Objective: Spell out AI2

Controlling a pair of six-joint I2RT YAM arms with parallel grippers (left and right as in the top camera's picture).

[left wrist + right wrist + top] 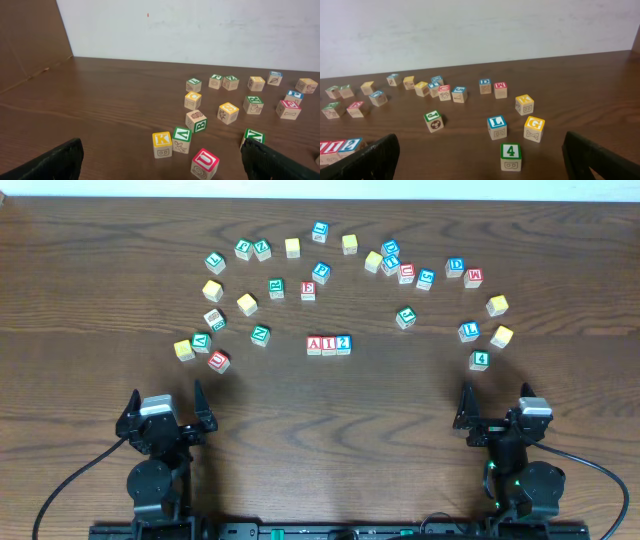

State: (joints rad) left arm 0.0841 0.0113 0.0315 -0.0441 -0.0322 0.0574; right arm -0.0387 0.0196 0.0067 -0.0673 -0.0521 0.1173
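Sitting side by side at the centre of the overhead frame, the A cube [314,345], I cube [329,345] and 2 cube [344,344] read AI2, likely why the left gripper [167,396] and right gripper [497,396] rest at the bottom edge, jaws apart and empty.

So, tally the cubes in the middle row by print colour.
Red: 2 (A, I)
Blue: 1 (2)
Total: 3
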